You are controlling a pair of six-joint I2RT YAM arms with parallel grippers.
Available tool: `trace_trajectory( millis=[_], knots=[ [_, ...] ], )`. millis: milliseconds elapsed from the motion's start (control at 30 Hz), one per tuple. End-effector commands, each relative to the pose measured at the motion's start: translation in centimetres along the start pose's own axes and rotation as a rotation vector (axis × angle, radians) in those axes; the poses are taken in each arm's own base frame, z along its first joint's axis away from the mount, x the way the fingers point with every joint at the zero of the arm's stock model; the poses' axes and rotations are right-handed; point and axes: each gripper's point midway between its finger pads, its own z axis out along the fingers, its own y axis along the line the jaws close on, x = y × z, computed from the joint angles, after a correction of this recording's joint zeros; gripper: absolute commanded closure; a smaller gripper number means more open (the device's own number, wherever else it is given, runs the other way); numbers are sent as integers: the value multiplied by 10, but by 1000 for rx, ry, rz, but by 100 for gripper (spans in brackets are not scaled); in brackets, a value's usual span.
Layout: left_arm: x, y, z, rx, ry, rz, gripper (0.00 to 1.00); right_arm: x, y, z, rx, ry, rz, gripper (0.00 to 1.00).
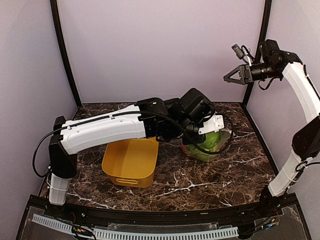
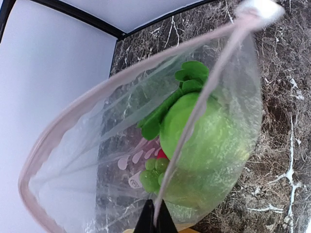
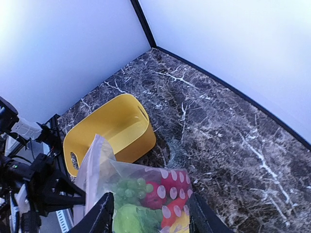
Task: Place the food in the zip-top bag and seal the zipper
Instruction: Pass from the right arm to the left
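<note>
Now the zip-top bag (image 1: 206, 146) sits on the dark marble table (image 1: 200, 185), near the middle, just to the right of the yellow tub (image 1: 131, 161). The food is inside the bag. Through the clear plastic there is a big round green toy vegetable (image 2: 204, 141) with leaves on top, a bunch of green grapes (image 2: 153, 174) beside it, and a bit of a red toy (image 2: 162, 154) between them. The mouth of the bag gapes wide. The whitish zipper (image 2: 197, 116) runs round the mouth in a big loop. The left gripper (image 2: 154, 218) reaches across from the left and is right at the bag's mouth. Its two fingers are pressed together, and they pinch the zipper strip at the near edge. The right gripper (image 1: 229, 77) is high in the air by the right wall, well apart from the bag and above it. Its fingers stand apart with nothing between them. Its own camera looks down on the bag and the tub far below.
</note>
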Motion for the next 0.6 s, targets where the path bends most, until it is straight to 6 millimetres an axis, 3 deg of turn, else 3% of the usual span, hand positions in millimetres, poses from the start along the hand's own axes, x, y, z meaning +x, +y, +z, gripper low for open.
trace_trajectory(
  millis=[0, 100, 267, 567],
  knots=[
    [13, 7, 0, 8, 18, -153, 99, 29, 8, 10, -129, 26, 82, 50],
    [7, 17, -9, 5, -15, -222, 99, 40, 14, 6, -137, 26, 52, 49],
    [9, 29, -10, 2, -28, -334, 99, 62, 42, -5, -179, 15, -10, 54],
    [-11, 76, -34, 30, -173, -581, 99, 98, 80, -21, -187, 20, -146, 55]
  ],
)
